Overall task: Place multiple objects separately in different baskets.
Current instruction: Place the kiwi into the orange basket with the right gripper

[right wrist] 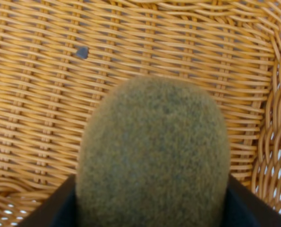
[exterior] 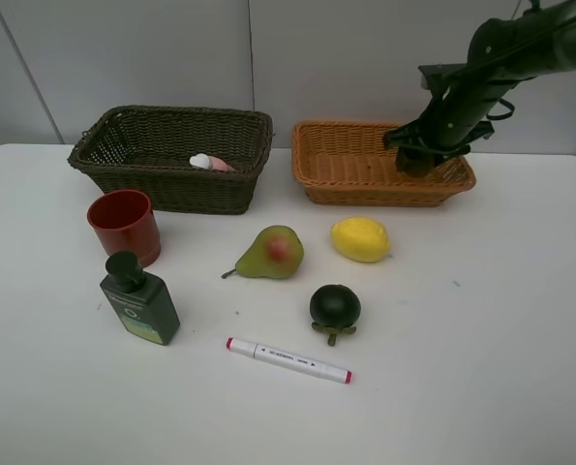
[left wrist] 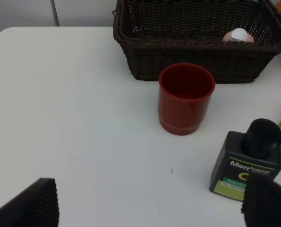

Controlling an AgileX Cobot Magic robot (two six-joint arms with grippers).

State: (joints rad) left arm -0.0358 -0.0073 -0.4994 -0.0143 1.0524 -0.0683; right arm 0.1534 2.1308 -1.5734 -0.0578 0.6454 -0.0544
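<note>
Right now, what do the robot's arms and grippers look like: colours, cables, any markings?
The right arm is a dark, rounded tube, black to charcoal grey, with a thin black cable looping beside its wrist. The right gripper is blocky and black. Of the left gripper only two black fingers show, with finely ribbed surfaces. No markings are visible.

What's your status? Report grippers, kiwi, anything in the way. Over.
Left gripper open, empty, near red cup. Right gripper shut on kiwi, over tan basket. Bare weave below kiwi, nothing seen in the way.
</note>
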